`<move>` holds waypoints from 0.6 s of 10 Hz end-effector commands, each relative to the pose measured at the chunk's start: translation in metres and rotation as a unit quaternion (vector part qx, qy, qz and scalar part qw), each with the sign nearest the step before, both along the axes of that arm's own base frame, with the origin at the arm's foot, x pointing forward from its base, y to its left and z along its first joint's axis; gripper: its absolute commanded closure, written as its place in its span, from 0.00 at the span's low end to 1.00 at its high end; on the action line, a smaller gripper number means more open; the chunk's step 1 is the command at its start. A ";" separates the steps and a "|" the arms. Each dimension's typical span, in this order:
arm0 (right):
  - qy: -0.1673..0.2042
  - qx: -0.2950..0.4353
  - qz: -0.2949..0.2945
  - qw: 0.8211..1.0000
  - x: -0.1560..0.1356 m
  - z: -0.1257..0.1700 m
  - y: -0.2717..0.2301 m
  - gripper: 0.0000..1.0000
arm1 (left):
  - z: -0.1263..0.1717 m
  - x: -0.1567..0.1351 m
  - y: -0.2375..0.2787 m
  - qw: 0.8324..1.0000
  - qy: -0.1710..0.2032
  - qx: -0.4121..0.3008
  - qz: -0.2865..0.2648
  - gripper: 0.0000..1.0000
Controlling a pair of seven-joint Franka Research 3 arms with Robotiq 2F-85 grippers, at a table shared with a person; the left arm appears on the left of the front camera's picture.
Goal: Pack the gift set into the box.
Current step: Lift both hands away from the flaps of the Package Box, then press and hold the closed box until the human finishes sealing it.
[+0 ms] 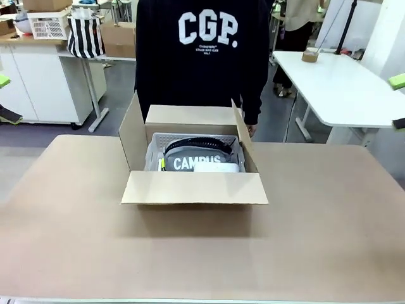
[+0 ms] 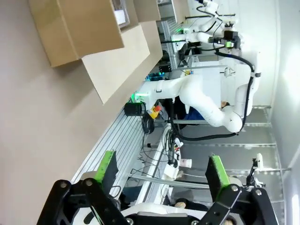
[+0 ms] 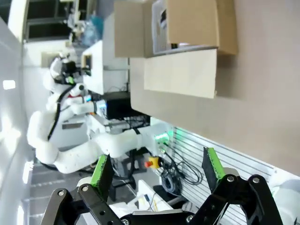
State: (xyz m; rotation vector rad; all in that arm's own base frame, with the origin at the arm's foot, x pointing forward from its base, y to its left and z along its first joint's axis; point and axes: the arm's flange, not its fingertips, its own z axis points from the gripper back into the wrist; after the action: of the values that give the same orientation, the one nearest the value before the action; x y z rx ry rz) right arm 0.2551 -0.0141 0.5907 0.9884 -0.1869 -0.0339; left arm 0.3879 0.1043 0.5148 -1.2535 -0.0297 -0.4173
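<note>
The gift set (image 1: pixel 196 162) lies crosswise in the open box (image 1: pixel 193 189) at mid-table, well apart from the left gripper (image 2: pixel 161 159) and right gripper (image 3: pixel 157 157), both spread empty

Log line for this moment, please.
gift set: in open box | left gripper: open, empty | right gripper: open, empty | person: behind box

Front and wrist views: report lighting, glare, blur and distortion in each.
Front view: even, soft light; a faint shadow under the near flap of the box; the white lettering on the gift set is sharp. Left wrist view: rolled sideways, washed out along the right edge; the left gripper is in focus, open. Right wrist view: also rolled, blown out at the left edge; the right gripper is crisp, open.
</note>
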 end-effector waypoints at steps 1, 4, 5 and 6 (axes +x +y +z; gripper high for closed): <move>-0.021 0.009 0.006 1.000 -0.001 0.002 -0.006 0.00 | -0.003 -0.006 -0.001 1.000 -0.005 0.008 0.001 0.00; -0.021 0.009 0.006 1.000 -0.001 0.002 -0.006 0.00 | -0.003 -0.006 -0.001 1.000 -0.005 0.008 0.001 0.00; -0.021 0.009 0.006 1.000 -0.001 0.002 -0.006 0.00 | -0.003 -0.006 -0.001 1.000 -0.005 0.008 0.001 0.00; -0.021 0.009 0.006 1.000 -0.001 0.002 -0.006 0.00 | -0.003 -0.006 -0.001 1.000 -0.005 0.008 0.001 0.00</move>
State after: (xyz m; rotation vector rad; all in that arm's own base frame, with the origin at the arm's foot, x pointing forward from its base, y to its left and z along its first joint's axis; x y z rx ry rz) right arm 0.2523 -0.0219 0.5925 0.9832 -0.2027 -0.0330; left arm 0.3853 0.1041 0.5154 -1.2495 -0.0320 -0.4139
